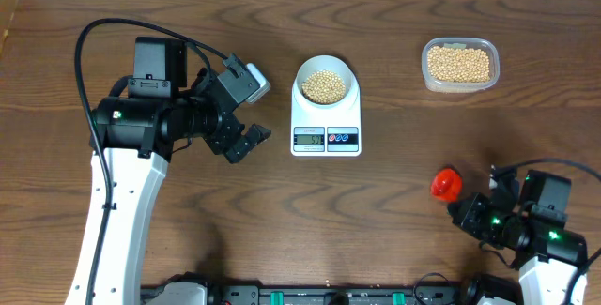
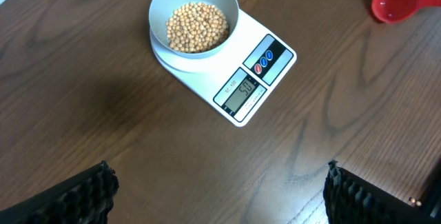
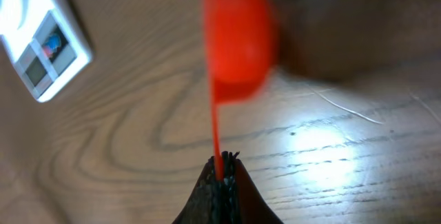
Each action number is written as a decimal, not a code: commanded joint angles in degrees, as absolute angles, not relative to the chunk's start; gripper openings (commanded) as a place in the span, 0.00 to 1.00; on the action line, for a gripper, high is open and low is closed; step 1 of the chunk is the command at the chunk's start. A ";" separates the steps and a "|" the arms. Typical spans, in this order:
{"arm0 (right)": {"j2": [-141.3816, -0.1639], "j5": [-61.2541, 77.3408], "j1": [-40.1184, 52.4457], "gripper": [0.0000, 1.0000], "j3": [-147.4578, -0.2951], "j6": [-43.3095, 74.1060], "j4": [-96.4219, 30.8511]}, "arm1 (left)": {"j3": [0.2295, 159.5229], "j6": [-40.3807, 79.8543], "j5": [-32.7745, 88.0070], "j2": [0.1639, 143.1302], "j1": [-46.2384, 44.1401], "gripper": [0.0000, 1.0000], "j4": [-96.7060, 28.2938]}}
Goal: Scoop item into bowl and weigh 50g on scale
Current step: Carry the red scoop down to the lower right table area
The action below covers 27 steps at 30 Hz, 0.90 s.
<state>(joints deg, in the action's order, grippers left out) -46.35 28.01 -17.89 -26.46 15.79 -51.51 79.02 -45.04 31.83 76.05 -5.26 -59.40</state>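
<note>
A small pale bowl (image 1: 326, 82) (image 2: 194, 23) holding tan beans (image 1: 325, 84) (image 2: 198, 26) stands on the white scale (image 1: 326, 129) (image 2: 265, 79), whose display is lit. My left gripper (image 1: 246, 141) (image 2: 219, 189) hangs open to the left of the scale, with only bare wood between its fingers. My right gripper (image 1: 467, 209) (image 3: 222, 160) is shut on the thin handle of a red scoop (image 1: 445, 184) (image 3: 236, 41) (image 2: 393, 2), low at the front right. The scoop's cup looks empty in the left wrist view.
A clear plastic tub (image 1: 459, 64) with more beans sits at the back right. A black cable (image 1: 113, 33) loops over the left arm. The table's front edge carries black fixtures (image 1: 310, 296).
</note>
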 commanded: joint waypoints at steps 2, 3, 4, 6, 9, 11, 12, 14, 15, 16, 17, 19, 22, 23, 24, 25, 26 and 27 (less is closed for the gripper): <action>-45.98 23.49 -18.39 0.01 -22.20 20.36 -46.37 | 80.07 -45.41 32.77 75.99 -5.06 0.98 -59.53; -45.98 23.73 -18.39 0.01 -21.47 20.91 -44.31 | 80.07 -45.41 32.77 75.99 -5.06 0.98 -59.53; -45.98 24.14 -18.39 0.01 -20.95 21.76 -42.59 | 80.05 -45.39 32.77 75.96 -5.06 0.98 -59.53; -45.98 24.12 -18.39 0.01 -20.67 23.29 -41.21 | 80.07 -45.41 32.77 75.99 -5.06 0.98 -59.53; -46.02 23.53 -18.39 0.08 -20.67 23.14 -41.41 | 80.07 -45.39 32.77 75.99 -5.06 0.98 -59.53; -46.02 21.74 -18.39 0.16 -20.67 23.07 -41.80 | 80.07 -45.41 32.77 75.99 -5.06 0.98 -59.53; -46.02 20.10 -18.39 0.27 -20.67 23.07 -41.82 | 80.05 -45.41 32.77 75.99 -5.06 0.98 -59.53; -46.02 17.63 -18.39 0.45 -20.67 23.07 -41.39 | 80.07 -45.41 32.77 75.99 -5.06 0.98 -59.53; -46.02 16.49 -18.39 0.54 -20.67 23.07 -41.04 | 80.07 -45.41 32.75 75.99 -5.06 0.98 -59.53; -46.02 15.51 -18.39 0.70 -20.67 23.07 -40.60 | 80.05 -45.41 32.75 75.99 -5.06 0.98 -59.53; -46.02 14.70 -18.39 0.88 -20.67 23.05 -39.99 | 80.05 -45.41 32.77 75.99 -5.06 0.98 -59.53; -46.02 13.96 -18.39 0.99 -20.67 21.63 -38.33 | 80.05 -45.39 32.77 75.99 -5.06 0.98 -59.53; -46.02 12.14 -18.39 0.99 -20.67 19.44 -35.40 | 80.07 -45.41 32.77 75.99 -5.06 0.98 -59.53; -46.02 10.87 -18.39 0.99 -20.67 19.40 -34.26 | 80.05 -45.41 32.77 75.99 -5.06 0.98 -59.53; -46.02 9.80 -18.39 0.99 -20.67 19.40 -33.32 | 80.05 -45.41 32.77 75.99 -5.06 0.98 -59.53; -46.02 8.64 -18.39 0.99 -20.67 19.38 -32.36 | 80.05 -45.41 32.77 75.99 -5.06 0.98 -59.53; -46.02 6.74 -18.39 0.99 -20.67 18.98 -31.11 | 80.07 -45.41 32.77 75.99 -5.06 0.98 -59.53; -46.02 4.91 -18.39 0.99 -20.67 18.98 -30.41 | 80.05 -45.41 32.77 75.99 -5.06 0.98 -59.53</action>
